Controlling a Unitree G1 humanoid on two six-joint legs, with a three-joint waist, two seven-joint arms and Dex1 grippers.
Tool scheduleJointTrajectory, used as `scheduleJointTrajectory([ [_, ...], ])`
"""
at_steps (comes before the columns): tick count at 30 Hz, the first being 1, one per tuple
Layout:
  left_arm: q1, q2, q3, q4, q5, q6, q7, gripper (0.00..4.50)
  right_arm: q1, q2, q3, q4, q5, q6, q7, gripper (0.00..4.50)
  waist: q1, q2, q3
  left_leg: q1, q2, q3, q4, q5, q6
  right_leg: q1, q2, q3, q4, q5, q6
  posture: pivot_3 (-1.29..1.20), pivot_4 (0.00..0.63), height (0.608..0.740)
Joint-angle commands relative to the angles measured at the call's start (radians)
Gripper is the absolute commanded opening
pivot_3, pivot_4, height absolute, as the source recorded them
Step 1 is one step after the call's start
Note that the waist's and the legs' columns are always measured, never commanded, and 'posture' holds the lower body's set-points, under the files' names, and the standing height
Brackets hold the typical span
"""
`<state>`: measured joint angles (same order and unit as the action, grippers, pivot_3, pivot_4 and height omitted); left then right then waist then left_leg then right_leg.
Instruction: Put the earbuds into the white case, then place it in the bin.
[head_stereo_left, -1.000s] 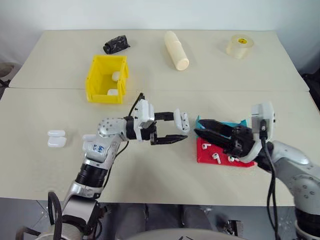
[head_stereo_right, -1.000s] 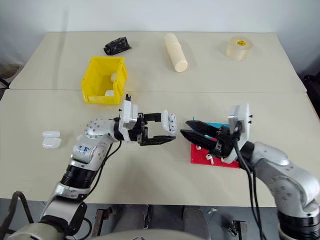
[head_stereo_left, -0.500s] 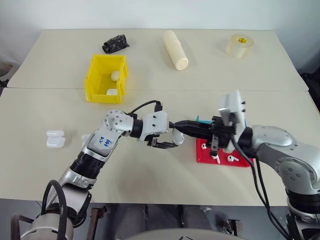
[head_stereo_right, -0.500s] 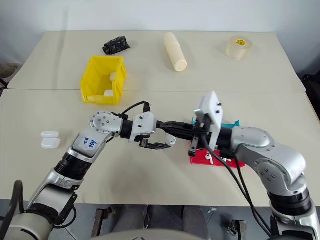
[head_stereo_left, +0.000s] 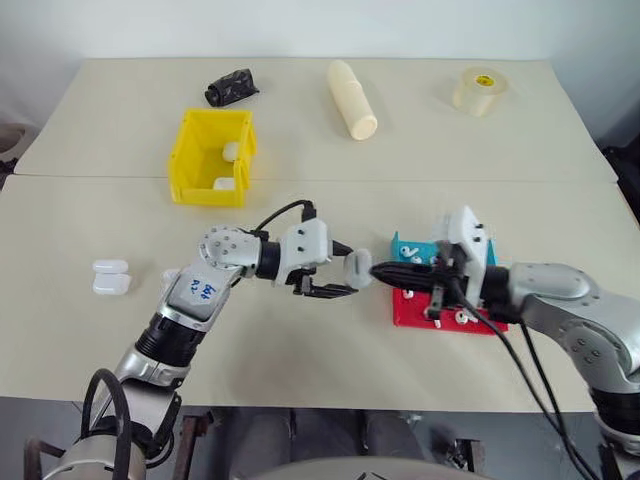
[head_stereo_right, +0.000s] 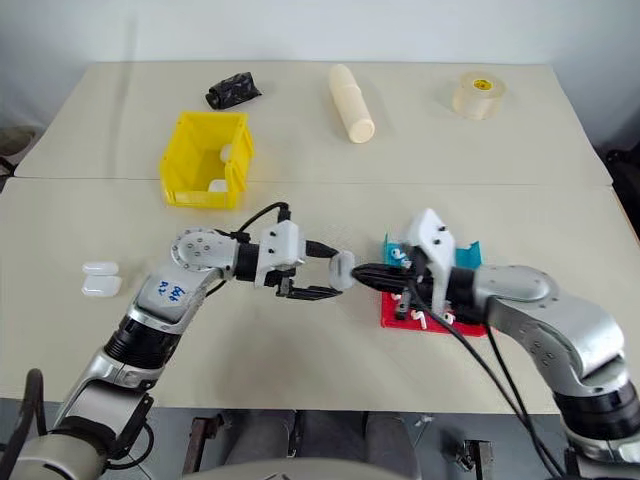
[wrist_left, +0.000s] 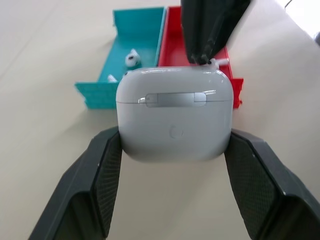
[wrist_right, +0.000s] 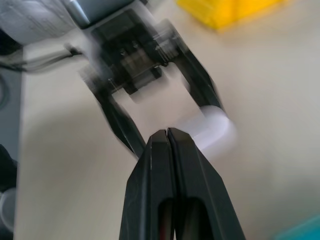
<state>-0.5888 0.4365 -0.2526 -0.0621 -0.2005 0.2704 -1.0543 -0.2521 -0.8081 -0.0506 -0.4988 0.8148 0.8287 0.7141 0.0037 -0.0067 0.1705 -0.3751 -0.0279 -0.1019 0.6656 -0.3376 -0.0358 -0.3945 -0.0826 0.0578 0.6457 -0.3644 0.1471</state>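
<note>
Between the two arms, over the near table, the white case (wrist_left: 175, 115) is clamped in the left gripper (head_stereo_left: 345, 277), the right gripper (head_stereo_left: 378, 269) is pressed shut at its lid, and earbuds (wrist_left: 131, 59) are revealed by the left wrist view in the blue tray (wrist_left: 125, 47) beyond.

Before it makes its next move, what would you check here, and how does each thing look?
1. Left gripper shut on the case: ok.
2. Case lid open to take an earbud: not ok, it looks closed in the left wrist view.
3. Right gripper tips at the case: ok.
4. Earbud between the shut right fingers: not ok, they are empty.
5. Earbuds left in the red tray: ok.
6. Bin has room: ok.
</note>
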Motion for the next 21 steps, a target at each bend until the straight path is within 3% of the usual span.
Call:
scheduleJointTrajectory([
  [1,0.026,-0.014,0.060,-0.085,-0.081,0.002,0.015,2.78,0.040,0.004,-0.076,-0.007,-0.007,-0.082,0.057,0.04,0.000,0.000,0.000,0.000,0.000,0.000,0.000,0.000,0.000,0.000,0.000,0.000,0.000,0.000,0.000,0.00,0.150,0.740],
  [3,0.056,-0.034,0.116,-0.106,-0.100,0.000,0.082,2.78,0.069,0.069,-0.140,-0.015,-0.008,-0.174,0.043,0.04,-0.001,0.000,0.000,0.000,0.000,0.000,0.000,0.000,0.000,0.000,0.000,0.000,0.000,0.000,0.000,0.00,0.150,0.740],
  [6,0.102,-0.089,0.242,-0.125,-0.109,-0.004,0.263,2.78,0.123,0.136,-0.229,-0.056,-0.006,-0.263,0.025,0.63,-0.002,0.000,0.000,0.000,0.001,0.001,0.000,0.000,0.000,0.000,0.001,0.000,0.000,0.000,0.000,0.00,0.150,0.740],
  [11,0.185,-0.148,0.417,-0.156,-0.132,0.074,0.507,2.78,0.302,0.152,-0.241,-0.129,-0.157,-0.448,0.073,2.32,0.000,-0.001,0.000,0.000,0.001,0.001,0.000,0.000,0.000,0.000,0.001,0.000,0.001,0.000,0.000,0.00,0.150,0.740],
  [17,0.242,-0.169,0.497,-0.208,-0.139,0.112,0.649,2.78,0.406,0.187,-0.205,-0.132,-0.226,-0.627,0.150,4.33,0.004,-0.001,0.000,0.001,0.001,0.001,0.001,0.000,0.000,0.000,0.001,0.001,0.001,0.000,0.000,0.00,0.150,0.740],
  [21,0.218,-0.184,0.507,-0.213,-0.111,0.129,0.750,2.78,0.397,0.176,-0.221,-0.099,-0.178,-0.583,0.158,4.46,0.011,-0.001,0.000,0.001,0.001,0.001,0.000,0.000,0.000,0.001,0.001,0.001,0.001,0.000,0.000,0.00,0.150,0.740],
])
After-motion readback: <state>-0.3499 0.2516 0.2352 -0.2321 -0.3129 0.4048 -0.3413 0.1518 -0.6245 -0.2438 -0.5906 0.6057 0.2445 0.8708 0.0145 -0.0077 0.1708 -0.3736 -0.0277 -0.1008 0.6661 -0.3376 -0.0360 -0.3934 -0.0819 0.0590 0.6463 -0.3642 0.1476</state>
